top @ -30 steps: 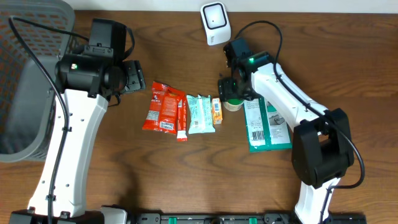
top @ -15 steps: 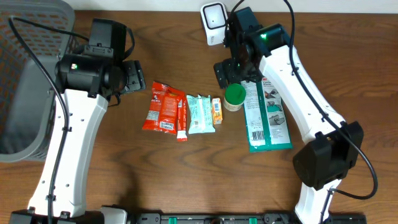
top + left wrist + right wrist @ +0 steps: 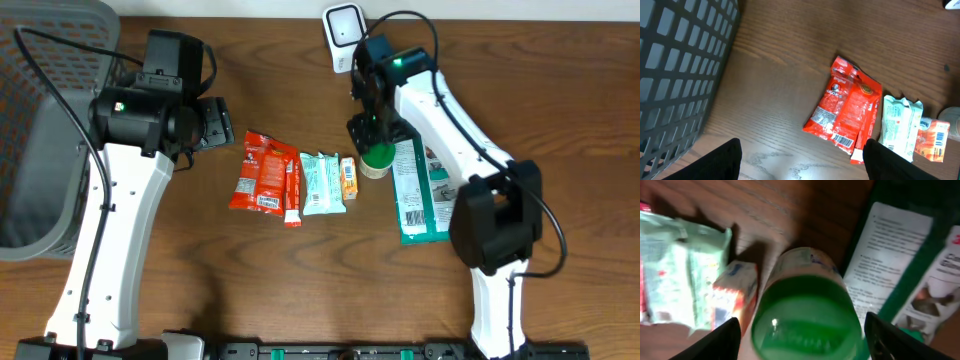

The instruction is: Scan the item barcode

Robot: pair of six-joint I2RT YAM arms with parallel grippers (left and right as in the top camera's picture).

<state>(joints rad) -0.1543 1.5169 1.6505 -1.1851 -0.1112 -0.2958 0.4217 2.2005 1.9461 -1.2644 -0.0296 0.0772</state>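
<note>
Bottle [image 3: 805,305], green lid, upright at 6 o'clock of scanner [image 3: 345,35]; right gripper [image 3: 801,330] straddles it wide, prob. for pickup; left gripper [image 3: 802,150] wide, empty.

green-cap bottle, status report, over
Left claw open, empty, high, left of the red packets. Right claw open, straddling the green-cap bottle, not gripping. Bottle upright, short of the scanner; orange packet and green package crowd its sides.

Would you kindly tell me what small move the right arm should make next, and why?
Probably lower the right pincer slightly and close it on the green-capped jar: the wrist view shows it centred between the open fingers, not yet gripped, and the white scanner stands just behind.
</note>
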